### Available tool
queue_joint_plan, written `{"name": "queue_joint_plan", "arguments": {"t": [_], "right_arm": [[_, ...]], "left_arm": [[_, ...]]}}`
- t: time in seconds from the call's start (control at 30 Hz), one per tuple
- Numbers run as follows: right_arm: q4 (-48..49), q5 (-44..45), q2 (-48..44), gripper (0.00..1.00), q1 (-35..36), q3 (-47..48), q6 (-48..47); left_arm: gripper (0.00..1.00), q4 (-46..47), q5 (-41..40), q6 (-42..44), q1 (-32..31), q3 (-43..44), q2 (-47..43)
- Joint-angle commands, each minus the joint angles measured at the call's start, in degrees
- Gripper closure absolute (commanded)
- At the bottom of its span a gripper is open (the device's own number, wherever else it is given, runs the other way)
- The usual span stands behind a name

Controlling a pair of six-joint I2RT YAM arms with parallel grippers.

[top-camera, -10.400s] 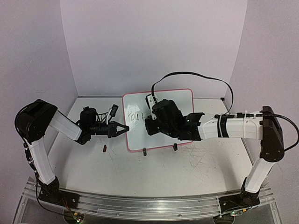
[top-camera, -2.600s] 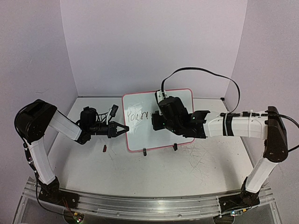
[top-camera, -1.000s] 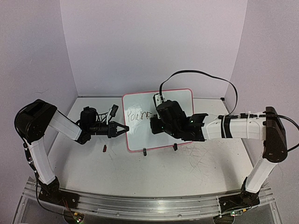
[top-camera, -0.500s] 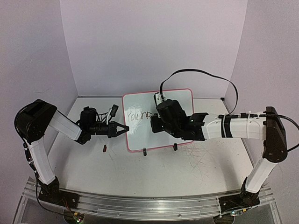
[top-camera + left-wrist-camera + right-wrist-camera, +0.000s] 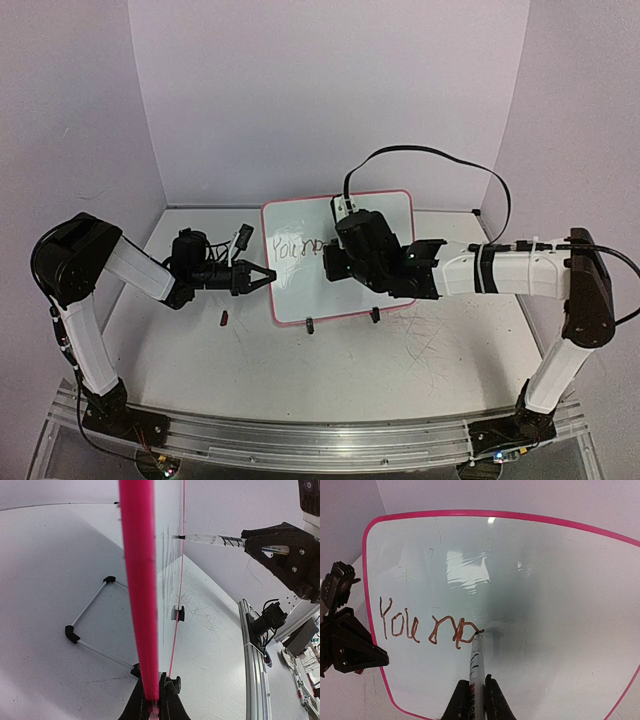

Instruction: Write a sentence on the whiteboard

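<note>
The whiteboard [image 5: 375, 215] stands upright mid-table on two black clip feet, with a pink rim [image 5: 470, 514]. My left gripper [image 5: 262, 278] is shut on the board's left edge; in the left wrist view the rim [image 5: 140, 605] runs up from between the jaws. My right gripper [image 5: 476, 695] is shut on a marker [image 5: 476, 662] whose tip touches the board. The sentence [image 5: 427, 627] reads "You" plus a few scrawled letters, in dark brown-red, on the board's left half. It also shows in the top view [image 5: 295, 247].
A small dark red cap-like piece [image 5: 224, 319] lies on the table left of the board. The board's wire stand [image 5: 87, 625] shows behind it. A black cable [image 5: 430, 160] arcs above the right arm. Purple walls enclose the back and sides.
The writing has grown rightward from "You" by several letters as my right gripper moved the marker right along the board. The left gripper has held the board's edge throughout.
</note>
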Motion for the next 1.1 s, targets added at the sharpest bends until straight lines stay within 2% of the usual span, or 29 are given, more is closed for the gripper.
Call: {"name": "queue_joint_plan", "arguments": {"t": [0.0,0.53,0.77,1.07], "right_arm": [[0.1,0.6,-1.8,1.0,-1.2,0.3,-0.2],[-1.7,-0.1,-3.8,1.0,-0.8,-2.5,1.6],[3.9,-3.0,-7.1,1.0,-2.0,-2.4,0.7],[4.2,-3.3,-3.9,1.0,-3.4,0.4,-0.5]], "left_arm": [[1.0,-2.5,-3.1,3.1,-0.3,1.2,-0.9],[1.0,-2.5,-3.0,3.1,-0.3,1.1,-1.0],[1.0,-2.5,-3.1,3.1,-0.3,1.2,-1.1],[1.0,-2.6,-3.1,3.1,-0.3,1.1,-1.2]]}}
